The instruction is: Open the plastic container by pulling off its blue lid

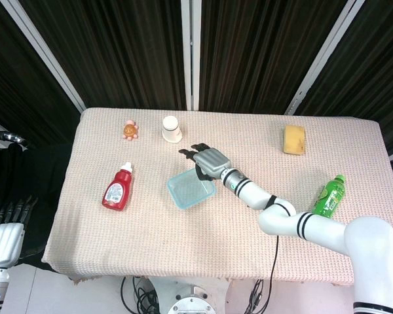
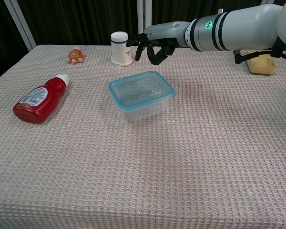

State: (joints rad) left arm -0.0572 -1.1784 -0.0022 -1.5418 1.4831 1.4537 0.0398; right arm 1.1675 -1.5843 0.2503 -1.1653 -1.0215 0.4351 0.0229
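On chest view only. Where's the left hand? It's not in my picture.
Observer: The left hand hangs beside the table, off its near left corner, fingers apart, holding nothing.
Operator: Anything on the right that I miss?
Observer: A green bottle by the right edge, nearer the robot than the sponge.
Operator: From above, is the right hand over the container?
Observer: Only at its far edge. The right hand is not over the middle of the container.

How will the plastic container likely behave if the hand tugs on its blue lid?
The plastic container looks clear and empty, so probably light; it may lift or slide on the tablecloth rather than release the blue lid. Thin walls likely flex. The right hand hovers above, apart.
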